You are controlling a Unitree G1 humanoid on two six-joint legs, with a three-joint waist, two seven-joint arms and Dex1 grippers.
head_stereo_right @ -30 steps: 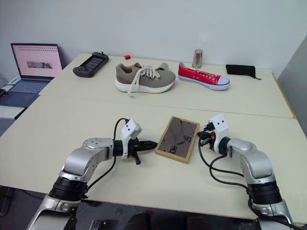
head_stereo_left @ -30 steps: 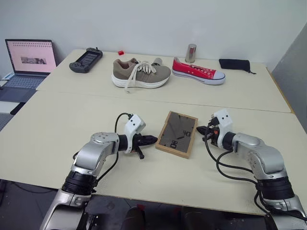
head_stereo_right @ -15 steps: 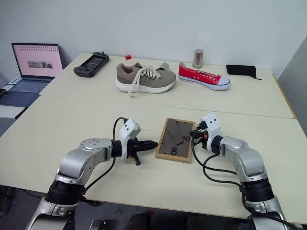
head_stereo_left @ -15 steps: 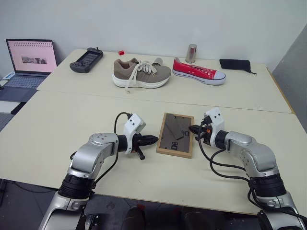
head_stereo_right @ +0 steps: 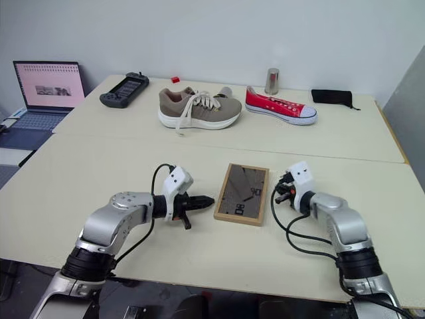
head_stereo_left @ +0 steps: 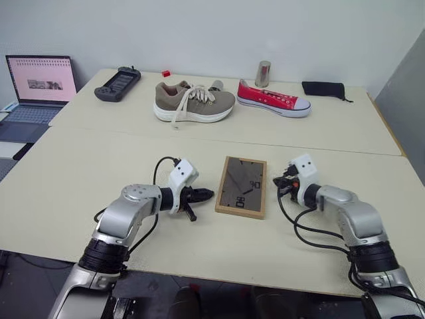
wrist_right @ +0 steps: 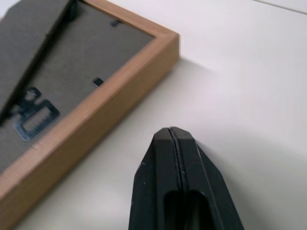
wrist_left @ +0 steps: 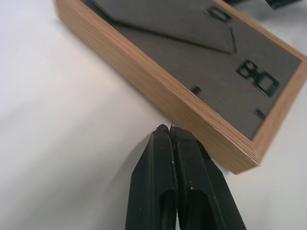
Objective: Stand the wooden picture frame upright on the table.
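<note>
Face-down on the desk (head_stereo_left: 80, 173), the wooden picture frame (head_stereo_left: 242, 187) looks light, stiff and slippery; both grippers, left (head_stereo_left: 207, 194) at its 9 o'clock edge and right (head_stereo_left: 279, 181) at 3 o'clock, have fingers pressed shut on nothing, so I'd pinch the long wooden edges.

Well beyond the left claw (head_stereo_left: 211, 194) lay tan sneaker (head_stereo_left: 194, 103), red sneaker (head_stereo_left: 273, 99), metal cup (head_stereo_left: 263, 74), handheld console (head_stereo_left: 117, 84), open laptop (head_stereo_left: 36, 86).

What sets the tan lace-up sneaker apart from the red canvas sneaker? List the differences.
The tan lace-up sneaker is chunkier, with a thick white sole; the red canvas sneaker is slimmer and lower. The tan one's pale laces hang loose over its side; the red one's lie neat. The tan one's toe points toward the red one. Both rest on their soles on the table's far section.
</note>
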